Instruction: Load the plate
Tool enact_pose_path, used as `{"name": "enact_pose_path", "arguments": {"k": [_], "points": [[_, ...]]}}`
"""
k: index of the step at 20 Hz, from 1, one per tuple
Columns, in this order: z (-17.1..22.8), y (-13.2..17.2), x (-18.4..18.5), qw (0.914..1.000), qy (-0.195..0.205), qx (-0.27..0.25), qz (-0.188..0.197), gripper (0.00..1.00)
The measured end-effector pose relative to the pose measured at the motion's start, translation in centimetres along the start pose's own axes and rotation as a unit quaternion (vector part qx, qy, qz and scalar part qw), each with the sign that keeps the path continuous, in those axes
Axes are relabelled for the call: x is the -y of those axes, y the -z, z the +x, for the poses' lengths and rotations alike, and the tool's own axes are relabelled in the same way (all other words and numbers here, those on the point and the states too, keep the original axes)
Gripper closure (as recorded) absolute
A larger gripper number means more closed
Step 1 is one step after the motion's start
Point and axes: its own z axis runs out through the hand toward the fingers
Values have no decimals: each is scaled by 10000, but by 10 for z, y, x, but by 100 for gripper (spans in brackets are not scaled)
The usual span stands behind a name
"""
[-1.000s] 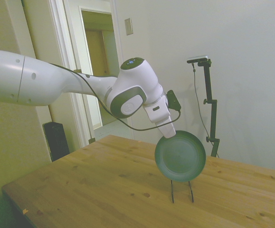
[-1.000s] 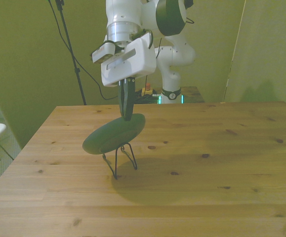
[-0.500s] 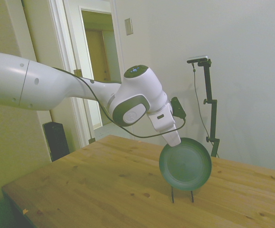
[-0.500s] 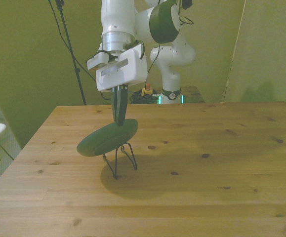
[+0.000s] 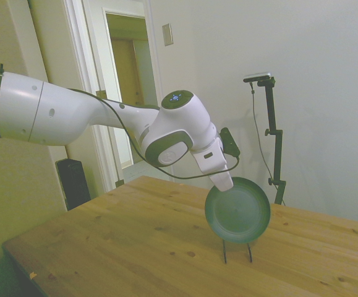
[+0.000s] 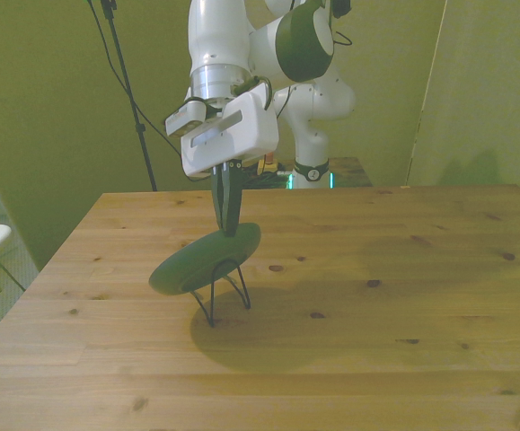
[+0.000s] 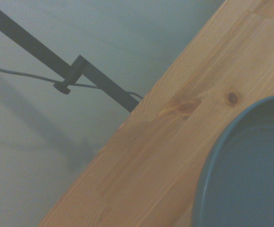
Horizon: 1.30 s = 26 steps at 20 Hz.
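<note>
The pincer (image 6: 232, 226) grips the dark green plate (image 5: 238, 209) at its eleven-o'clock rim, over the wire rack (image 6: 221, 289); next, seat it between the wires.

The white arm (image 5: 73, 117) reaches out over the table, wrist angled downward, its gripper (image 6: 230, 224) pointing down with fingers (image 6: 227, 202) pinched together.

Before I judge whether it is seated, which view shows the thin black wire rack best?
The front view: the thin black wire rack shows both loops under the round dark green plate. The side view shows two short legs. The wrist view shows no rack.
</note>
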Motion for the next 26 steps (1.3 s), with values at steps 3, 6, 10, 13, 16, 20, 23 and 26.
{"name": "enact_pose_path", "arguments": {"k": [3,6,10,13,16,20,23,26], "points": [[2,0,-2,9999,-6,130,98,100],[7,1,-4,9997,-5,192,161,100],[13,1,-8,9997,-2,181,157,100],[15,2,-10,9997,0,192,165,100],[16,3,-11,9997,8,197,171,100],[16,3,-11,9996,5,224,193,100],[16,3,-12,9995,39,246,209,100],[17,2,-13,9994,54,262,218,0]]}}
